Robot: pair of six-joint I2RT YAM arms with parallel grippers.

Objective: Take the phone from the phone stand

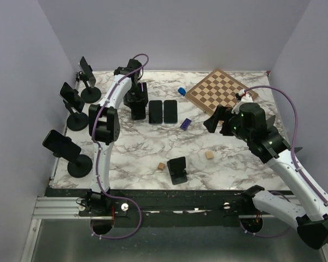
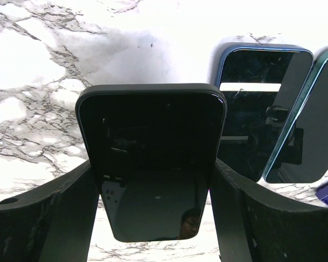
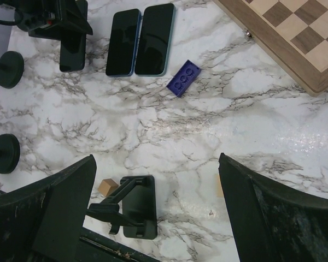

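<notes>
Between fingers of the left gripper, the phone sits clamped.

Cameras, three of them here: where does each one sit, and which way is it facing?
Top external: above and behind the robot, looking down on the marble table; both arms show.
Left wrist: on the left gripper, looking down its fingers at the black phone gripped between them.
Right wrist: on the open right gripper, raised over the table, facing down; both its fingers frame the bottom.
Shared: all three show the two phones lying side by side.
</notes>
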